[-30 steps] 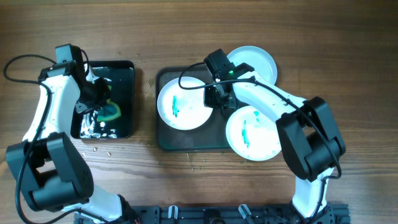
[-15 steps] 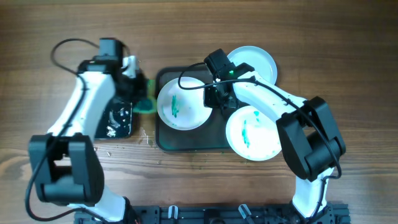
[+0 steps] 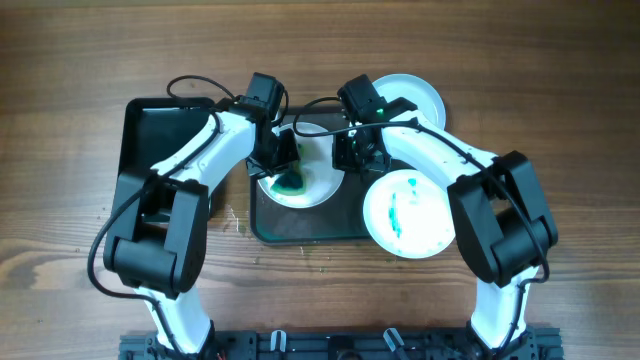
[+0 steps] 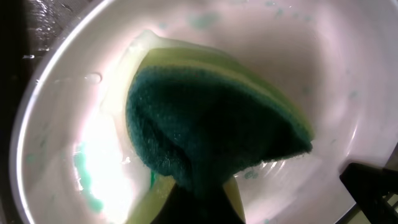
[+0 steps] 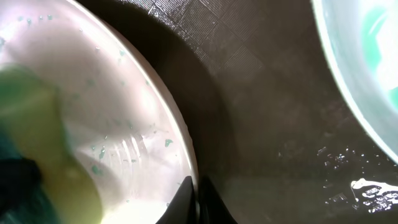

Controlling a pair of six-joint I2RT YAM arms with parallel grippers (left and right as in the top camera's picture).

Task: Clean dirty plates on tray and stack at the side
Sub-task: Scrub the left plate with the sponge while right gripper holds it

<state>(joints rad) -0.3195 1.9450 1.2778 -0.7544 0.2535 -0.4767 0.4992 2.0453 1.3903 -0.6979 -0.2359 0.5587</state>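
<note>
From above, the grey tray (image 3: 300, 228) sits mid-bench with the wet plate (image 3: 318, 185) in its 10 o'clock part. The left pincer (image 3: 284, 160) presses a green sponge (image 3: 291, 183) onto that plate, and the right pincer (image 3: 352, 158) meets its rim at 3 o'clock. A smeared plate (image 3: 425, 225) overhangs the grey tray at 4 o'clock, a clean plate (image 3: 420, 95) lies at 1 o'clock, and a small black tray (image 3: 160, 125) stands at 9 o'clock. The left wrist view shows the left pincer (image 4: 199, 205) pressed together on the sponge (image 4: 211, 130), which is folded up in its grip against the wet plate (image 4: 298, 43). A teal patch (image 4: 84, 171) sits at the sponge's 8 o'clock, so the next stroke likely runs that way, the left arm being the nearer. In the right wrist view the right pincer (image 5: 198, 200) pinches the wet plate (image 5: 118, 106) by its rim at 6 o'clock, with the grey tray (image 5: 261, 93) dark beside it and the smeared plate (image 5: 367, 56) at 2 o'clock.
</note>
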